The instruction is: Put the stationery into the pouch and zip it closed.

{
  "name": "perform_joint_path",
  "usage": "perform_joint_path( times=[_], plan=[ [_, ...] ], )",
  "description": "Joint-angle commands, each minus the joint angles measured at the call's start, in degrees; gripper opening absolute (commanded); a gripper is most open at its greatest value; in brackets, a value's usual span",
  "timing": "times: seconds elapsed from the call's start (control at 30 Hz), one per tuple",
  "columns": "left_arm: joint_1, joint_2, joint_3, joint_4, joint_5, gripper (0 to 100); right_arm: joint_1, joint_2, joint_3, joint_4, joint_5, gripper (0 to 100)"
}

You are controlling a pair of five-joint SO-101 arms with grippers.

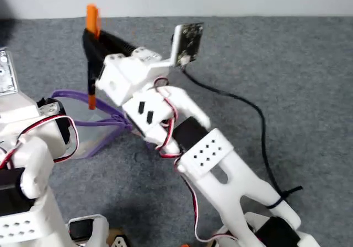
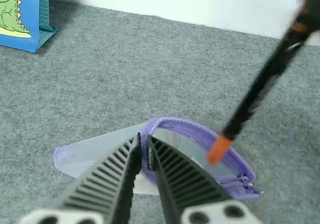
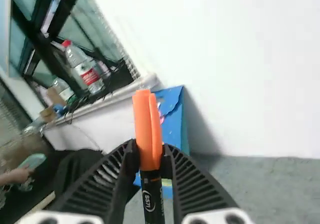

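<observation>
Leftmost, left pincer [image 2: 143, 144] pressed together on the purple zip edge of the pouch [image 2: 95, 156] — pouch lies on the grey bench [image 1: 287, 65], mouth held open. Next, marker [image 1: 91, 84] — long axis near upright, lower orange tip down at the pouch mouth, other orange end up. Right pincer [image 3: 148, 151] pinches the marker on its upper orange cap. Blue box [image 2: 25, 14] stands by the wall.

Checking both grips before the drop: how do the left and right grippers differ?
The left gripper pinches the purple zipper edge of the pouch; the right gripper clamps the marker. The left gripper sits low, the right gripper is raised, marker tip over the pouch mouth. Both are shut on a task item.
</observation>
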Motion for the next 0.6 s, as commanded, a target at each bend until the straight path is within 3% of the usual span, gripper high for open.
perform_joint_path(
  times=[0.0,0.37,0.57],
  plan=[
    [-0.18,0.35,1.54,0.88,0.79,1,-2.68,-0.92,0.97,-2.51,1.14,0.8],
    [-0.26,0.44,1.54,0.7,0.79,1,-2.68,-6.64,11.87,-1.71,1.32,0.8],
    [-0.18,0.44,1.54,0.53,0.79,1,-4.18,-17.8,18.9,16.48,1.14,0.8]
  ],
)
